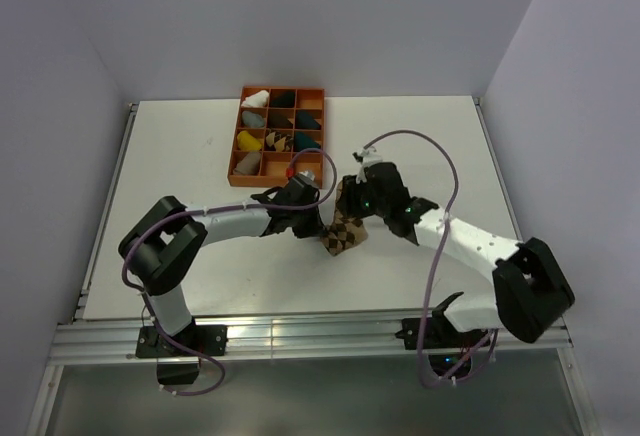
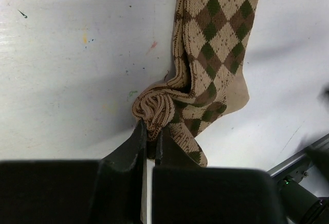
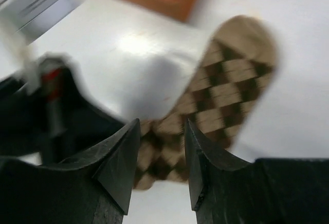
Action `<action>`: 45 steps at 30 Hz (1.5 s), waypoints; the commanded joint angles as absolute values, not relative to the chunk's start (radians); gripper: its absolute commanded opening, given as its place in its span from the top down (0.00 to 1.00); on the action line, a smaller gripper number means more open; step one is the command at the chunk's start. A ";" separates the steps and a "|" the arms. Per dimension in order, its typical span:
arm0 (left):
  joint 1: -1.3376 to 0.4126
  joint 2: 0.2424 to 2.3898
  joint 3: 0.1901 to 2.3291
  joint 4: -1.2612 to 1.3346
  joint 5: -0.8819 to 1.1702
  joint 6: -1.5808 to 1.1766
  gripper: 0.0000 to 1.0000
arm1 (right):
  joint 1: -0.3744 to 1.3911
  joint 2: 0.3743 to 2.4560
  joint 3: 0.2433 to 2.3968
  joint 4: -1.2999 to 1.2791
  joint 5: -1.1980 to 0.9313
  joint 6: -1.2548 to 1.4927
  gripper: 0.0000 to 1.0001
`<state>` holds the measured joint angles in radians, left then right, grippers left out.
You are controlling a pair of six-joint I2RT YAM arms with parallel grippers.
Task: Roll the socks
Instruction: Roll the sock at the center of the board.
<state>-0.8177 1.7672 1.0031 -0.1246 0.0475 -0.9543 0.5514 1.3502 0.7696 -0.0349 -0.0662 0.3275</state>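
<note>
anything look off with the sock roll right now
Yes. The argyle sock is curled only at one end, into a small lopsided bunch pinched by the left gripper; the rest lies creased and unrolled on the table.

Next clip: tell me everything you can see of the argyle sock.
The argyle sock looks like knitted fabric, tan with dark diamonds and thin dotted crossing lines. It lies mostly flat on the white table. One end is curled into a small tight roll, and the shut left tool pinches that roll. The right tool hovers over the sock's middle with its jaws apart. That view is blurred, so contact there is unclear.
</note>
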 commanded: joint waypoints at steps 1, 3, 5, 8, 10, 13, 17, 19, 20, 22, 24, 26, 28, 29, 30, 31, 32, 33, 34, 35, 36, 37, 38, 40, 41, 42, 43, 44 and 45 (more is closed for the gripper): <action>-0.822 1.795 1.026 -0.201 0.023 -0.925 1.00 | 0.658 1.263 0.655 0.058 0.029 0.265 0.52; -0.822 1.799 1.034 -0.207 0.023 -0.922 1.00 | 0.725 1.221 0.588 0.090 0.049 0.268 0.49; -0.822 1.804 1.038 -0.213 0.023 -0.920 1.00 | 0.779 1.207 0.540 0.127 0.072 0.268 0.48; -0.821 1.807 1.040 -0.215 0.021 -0.920 1.00 | 0.830 1.200 0.514 0.149 0.113 0.267 0.47; -0.822 1.813 1.042 -0.218 0.023 -0.922 1.00 | 0.848 1.212 0.511 0.161 0.124 0.261 0.47; -0.822 1.816 1.048 -0.224 0.025 -0.920 1.00 | 0.880 1.238 0.509 0.175 0.153 0.249 0.47; -0.822 1.825 1.057 -0.233 0.023 -0.917 1.00 | 0.920 1.270 0.515 0.192 0.182 0.230 0.47; -0.822 1.827 1.060 -0.238 0.021 -0.919 1.00 | 0.946 1.287 0.520 0.196 0.196 0.219 0.47; -0.822 1.827 1.061 -0.236 0.023 -0.919 1.00 | 0.954 1.295 0.532 0.190 0.204 0.218 0.47; -0.822 1.827 1.060 -0.233 0.026 -0.920 1.00 | 0.969 1.324 0.545 0.172 0.242 0.213 0.47; -0.822 1.830 1.061 -0.235 0.028 -0.920 1.00 | 0.988 1.357 0.561 0.160 0.276 0.216 0.47; -0.822 1.829 1.063 -0.235 0.029 -0.922 1.00 | 1.000 1.399 0.574 0.138 0.299 0.228 0.47; -0.822 1.825 1.063 -0.233 0.029 -0.922 1.00 | 1.003 1.430 0.583 0.111 0.346 0.247 0.48; -0.822 1.822 1.063 -0.232 0.029 -0.920 1.00 | 1.005 1.460 0.598 0.097 0.357 0.261 0.49; -0.821 1.816 1.063 -0.235 0.028 -0.920 1.00 | 1.005 1.479 0.607 0.068 0.376 0.274 0.51; -0.821 1.815 1.063 -0.235 0.028 -0.920 1.00 | 1.005 1.492 0.615 0.060 0.379 0.287 0.53; -0.821 1.815 1.063 -0.235 0.029 -0.920 1.00 | 1.003 1.518 0.630 0.051 0.382 0.302 0.57; -0.821 1.812 1.063 -0.235 0.029 -0.920 0.99 | 1.005 1.532 0.643 0.037 0.383 0.311 0.66; -0.822 1.806 1.063 -0.233 0.023 -0.920 0.98 | 1.003 1.546 0.655 0.008 0.391 0.322 0.71; -0.822 1.802 1.062 -0.236 0.021 -0.920 0.97 | 1.002 1.564 0.670 0.008 0.400 0.334 0.77; -0.821 1.796 1.054 -0.230 0.015 -0.926 0.93 | 0.999 1.566 0.672 -0.014 0.396 0.337 0.88; -0.819 1.783 1.051 -0.230 0.008 -0.930 0.90 | 0.994 1.565 0.666 -0.006 0.379 0.341 0.93; -0.819 1.772 1.045 -0.224 0.005 -0.933 0.79 | 0.986 1.545 0.655 -0.003 0.329 0.350 0.96; -0.812 1.741 1.032 -0.221 0.005 -0.940 0.66 | 0.942 1.514 0.618 0.064 0.249 0.354 1.00; -0.808 1.729 1.028 -0.222 -0.033 -0.948 0.55 | 0.922 1.485 0.606 0.083 0.209 0.363 1.00; -0.799 1.703 1.014 -0.219 -0.044 -0.953 0.50 | 0.901 1.474 0.595 0.104 0.099 0.368 1.00; -0.793 1.688 1.005 -0.213 -0.057 -0.959 0.46 | 0.844 1.468 0.575 0.151 0.044 0.386 1.00; -0.785 1.671 0.994 -0.210 -0.076 -0.977 0.38 | 0.818 1.465 0.565 0.181 -0.022 0.402 1.00; -0.769 1.636 0.970 -0.204 -0.087 -0.986 0.36 | 0.792 1.463 0.554 0.255 -0.140 0.419 1.00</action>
<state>-0.7929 1.7340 1.0069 -0.1967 -0.0280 -0.9634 0.8700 1.4708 0.6022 0.1459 0.1463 0.3496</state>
